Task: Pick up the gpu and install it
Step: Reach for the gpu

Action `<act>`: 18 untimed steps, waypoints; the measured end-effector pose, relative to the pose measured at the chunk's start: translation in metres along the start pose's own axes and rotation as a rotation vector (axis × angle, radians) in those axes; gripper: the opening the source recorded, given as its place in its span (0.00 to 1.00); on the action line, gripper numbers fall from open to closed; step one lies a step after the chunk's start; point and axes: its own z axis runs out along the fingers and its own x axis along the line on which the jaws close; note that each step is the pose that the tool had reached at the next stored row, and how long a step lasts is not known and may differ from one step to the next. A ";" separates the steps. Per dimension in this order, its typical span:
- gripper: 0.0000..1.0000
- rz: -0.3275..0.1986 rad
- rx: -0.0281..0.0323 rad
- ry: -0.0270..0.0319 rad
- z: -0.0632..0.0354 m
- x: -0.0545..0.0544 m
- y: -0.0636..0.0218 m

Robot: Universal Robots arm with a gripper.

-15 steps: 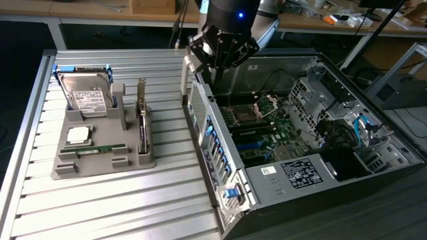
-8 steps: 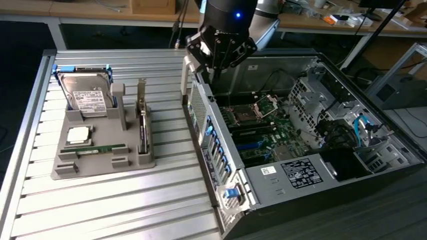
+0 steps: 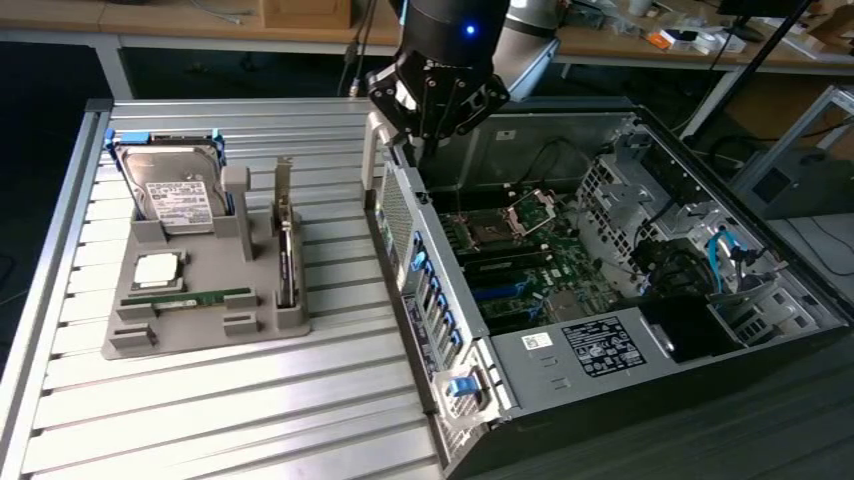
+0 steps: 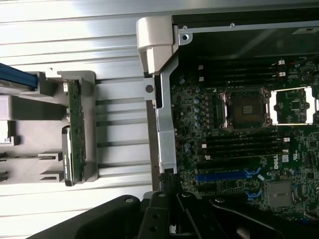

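Exterior view: gpu (image 3: 284, 245) sits in tray (image 3: 200, 325), end effector (image 3: 424, 140) closed.

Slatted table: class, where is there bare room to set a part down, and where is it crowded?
Free: the wide stretch of table between the grey tray and the edge nearest the camera, and the narrow strip between tray and computer case. Crowded: the tray, packed with hard drive, gpu and memory stick.

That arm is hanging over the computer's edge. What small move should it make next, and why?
Probably a sideways shift toward the exterior view's left, over the gpu. The card stands untouched in its gray holder, while the gripper, shut and empty, hangs above the computer case wall.
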 end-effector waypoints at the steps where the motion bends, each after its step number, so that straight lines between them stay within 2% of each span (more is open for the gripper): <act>1: 0.11 0.000 0.0000 0.0000 0.0000 0.001 0.0000; 18: 0.11 0.000 0.0000 0.0000 -0.0003 0.013 -0.0009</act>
